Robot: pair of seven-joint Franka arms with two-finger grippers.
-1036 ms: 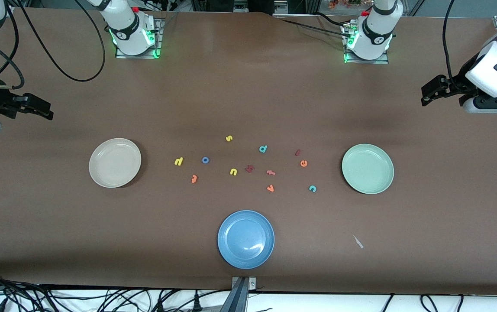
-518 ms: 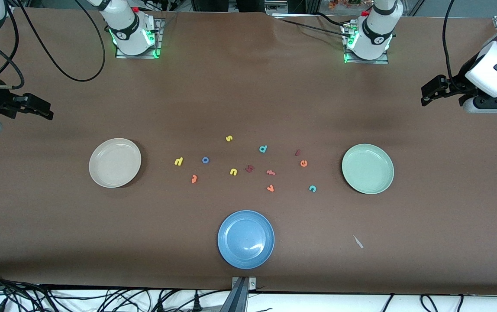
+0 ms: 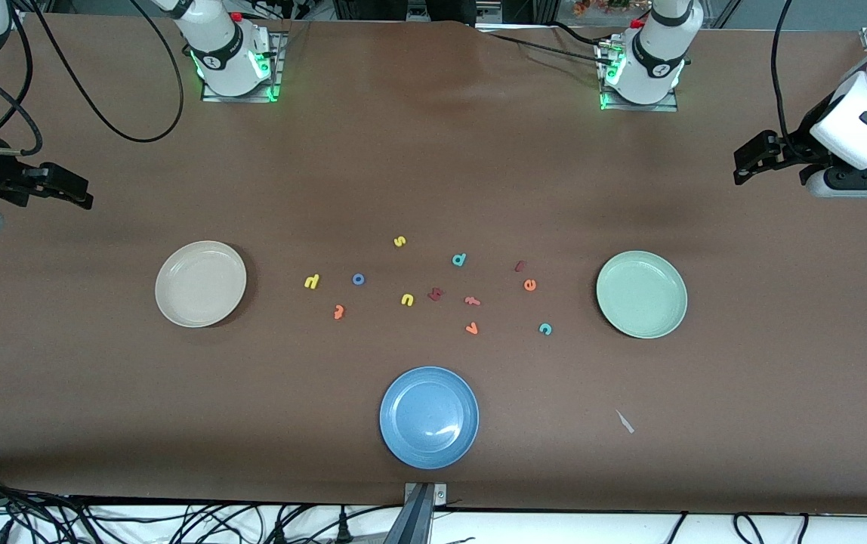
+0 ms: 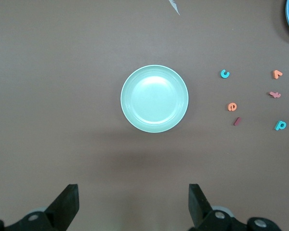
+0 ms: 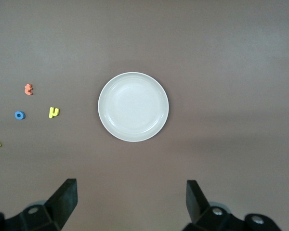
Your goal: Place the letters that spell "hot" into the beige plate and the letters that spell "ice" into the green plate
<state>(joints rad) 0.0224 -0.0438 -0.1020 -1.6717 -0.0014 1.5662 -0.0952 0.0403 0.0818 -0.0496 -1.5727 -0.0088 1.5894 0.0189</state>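
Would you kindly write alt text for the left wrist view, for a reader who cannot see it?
The empty green plate sits on a brown table, framed by the open left gripper above the table's bare surface. Beside it lie a teal c, an orange e and a dark red i.

Letters lie scattered on the counter between two plates, with a third plate nearer the front camera.
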